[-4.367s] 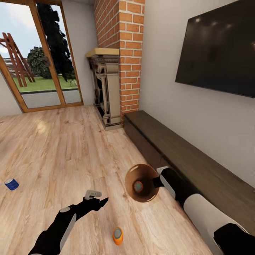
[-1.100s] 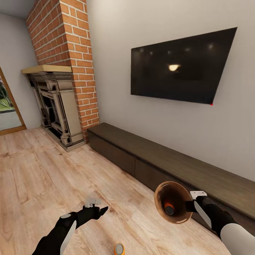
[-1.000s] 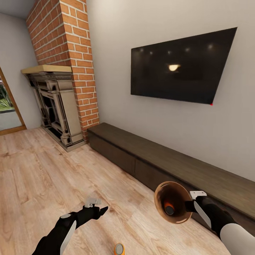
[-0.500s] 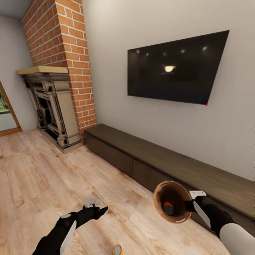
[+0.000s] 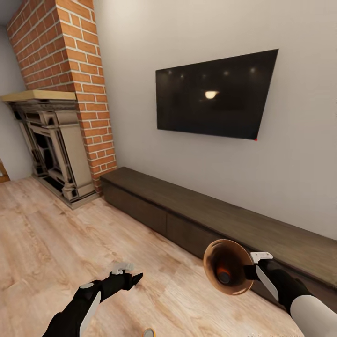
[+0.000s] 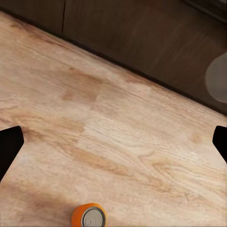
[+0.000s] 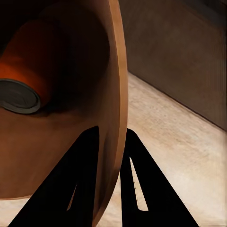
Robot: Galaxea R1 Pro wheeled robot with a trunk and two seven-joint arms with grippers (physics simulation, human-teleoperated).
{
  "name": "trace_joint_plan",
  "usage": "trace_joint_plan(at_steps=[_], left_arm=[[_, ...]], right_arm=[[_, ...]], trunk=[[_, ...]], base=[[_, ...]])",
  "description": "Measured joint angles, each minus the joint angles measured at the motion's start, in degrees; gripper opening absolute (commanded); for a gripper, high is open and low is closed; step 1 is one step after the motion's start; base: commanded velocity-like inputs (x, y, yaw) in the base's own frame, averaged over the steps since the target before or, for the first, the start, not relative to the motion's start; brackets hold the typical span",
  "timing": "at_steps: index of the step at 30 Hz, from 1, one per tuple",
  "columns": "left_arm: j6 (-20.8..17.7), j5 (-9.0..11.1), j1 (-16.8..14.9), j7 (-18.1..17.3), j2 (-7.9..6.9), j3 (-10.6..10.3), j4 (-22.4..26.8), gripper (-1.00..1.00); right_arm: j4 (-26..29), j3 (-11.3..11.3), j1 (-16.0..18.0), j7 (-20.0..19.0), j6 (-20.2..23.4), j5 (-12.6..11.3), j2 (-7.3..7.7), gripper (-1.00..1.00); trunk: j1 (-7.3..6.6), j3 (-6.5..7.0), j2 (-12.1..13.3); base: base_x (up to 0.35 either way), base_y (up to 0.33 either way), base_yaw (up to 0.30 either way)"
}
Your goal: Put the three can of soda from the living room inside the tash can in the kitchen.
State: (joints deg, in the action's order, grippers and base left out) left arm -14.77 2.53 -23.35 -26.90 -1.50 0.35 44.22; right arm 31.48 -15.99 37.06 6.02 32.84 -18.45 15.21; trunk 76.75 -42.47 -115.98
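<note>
1. The left gripper (image 5: 125,275) hovers over the wood floor (image 5: 47,234), jaws spread and empty.
2. An orange soda can (image 6: 89,216) stands on the floor just below that gripper.
3. The right gripper (image 7: 109,142) pinches the trash can (image 5: 228,267) rim; another orange can (image 7: 23,80) lies inside.
</note>
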Motion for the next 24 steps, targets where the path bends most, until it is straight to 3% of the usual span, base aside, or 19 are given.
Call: trace_joint_plan(at_steps=[19, 24], left_arm=[[-0.1, -0.2, 0.0, -0.1, 0.05, -0.3, 0.0, 1.00], [-0.1, -0.3, 0.0, 0.1, 0.08, -0.9, 0.0, 1.00]], right_arm=[[-0.1, 0.0, 0.0, -0.1, 0.0, -0.2, 0.00, -1.00], [-0.1, 0.0, 0.0, -0.1, 0.0, -0.3, 0.00, -1.00]], trunk=[[0.00, 1.39, 0.0], [0.00, 1.77, 0.0]], base=[[0.066, 0.272, -0.168], [-0.008, 0.068, -0.167]])
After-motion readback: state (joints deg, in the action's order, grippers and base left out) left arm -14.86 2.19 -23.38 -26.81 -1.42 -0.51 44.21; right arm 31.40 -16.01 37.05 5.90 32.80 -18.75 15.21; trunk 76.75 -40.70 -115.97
